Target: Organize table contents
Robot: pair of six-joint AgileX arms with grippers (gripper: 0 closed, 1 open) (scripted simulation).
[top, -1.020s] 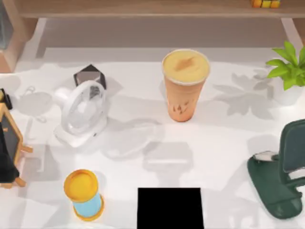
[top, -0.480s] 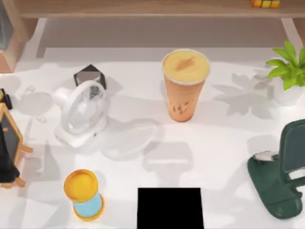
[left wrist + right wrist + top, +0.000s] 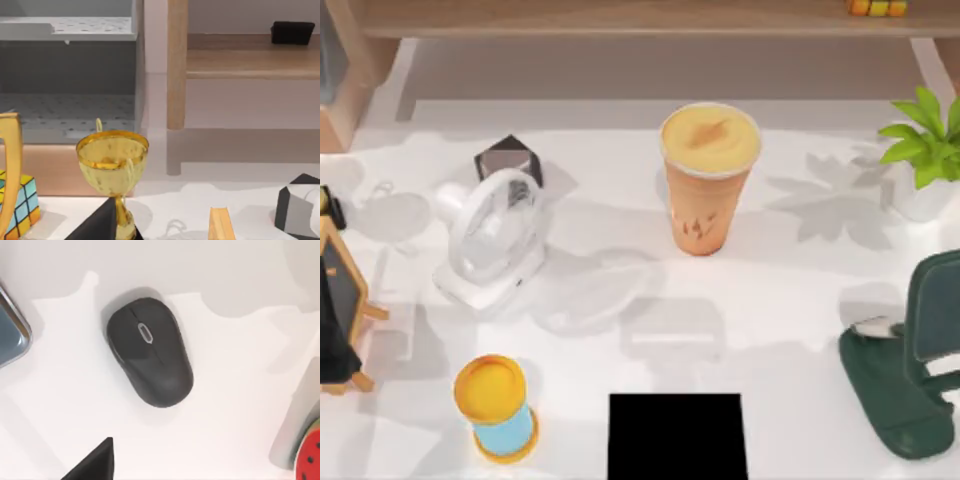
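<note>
One small, light, hard-shelled mouse [image 3: 149,351] lies below the right wrist camera, likely slippery, best pinched across its narrow flanks; gripper state I cannot tell.

1. I can read no text, number or brand on anything here.
2. The cup [image 3: 708,180] carries small dark marks on its side, too blurred for me to make out.
3. The mouse [image 3: 149,351] shows a plain top with no logo I can read.
4. The slab [image 3: 11,331] corner bears no lettering.
</note>
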